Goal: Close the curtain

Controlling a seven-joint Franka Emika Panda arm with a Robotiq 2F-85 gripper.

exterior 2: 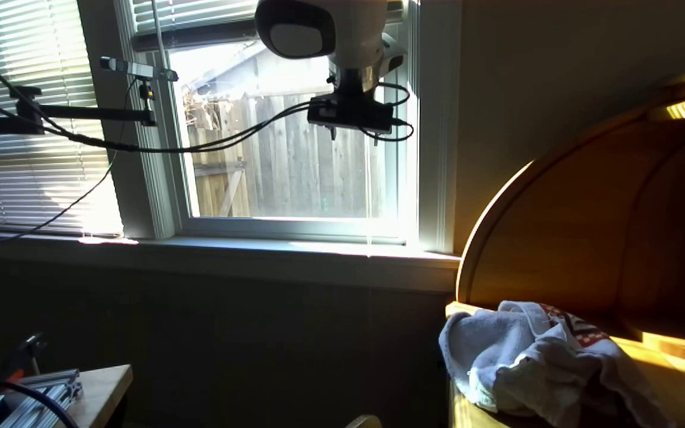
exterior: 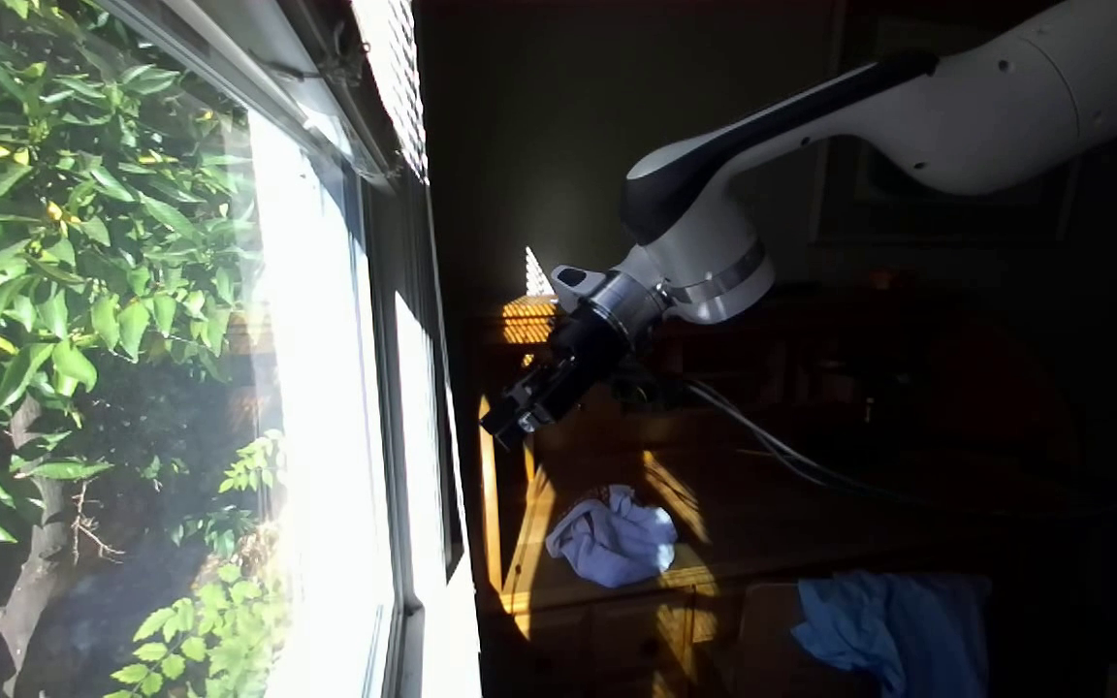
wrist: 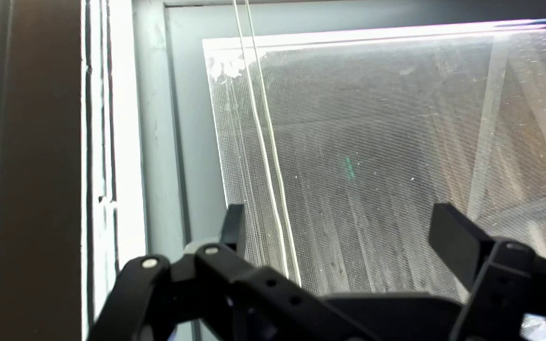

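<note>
The curtain, a white slatted blind (exterior 2: pixel 200 12), is gathered at the top of the window, with a dark bottom rail (exterior 2: pixel 200 35) below its slats. In an exterior view its slats (exterior: pixel 401 87) catch bright light at the upper window frame. Two thin pale cords (wrist: pixel 273 161) hang in front of the screened glass, and their lower ends reach sill height in an exterior view. My gripper (wrist: pixel 334 232) is open before the pane, below the blind. From the wrist, the cords run between the fingers, nearer the left one; no finger appears to touch them. An exterior view shows the gripper (exterior: pixel 506 432) tilted toward the window.
A lowered blind (exterior 2: pixel 27 172) covers the neighbouring window. A camera (exterior 2: pixel 137 70) on a bracket and looping black cables (exterior 2: pixel 211 147) stand before the windows. The sill (exterior 2: pixel 295 245) juts out below. A wooden desk (exterior 2: pixel 533 249) with a crumpled cloth (exterior 2: pixel 515 362) stands beside it; a blue cloth (exterior: pixel 893 630) hangs nearby.
</note>
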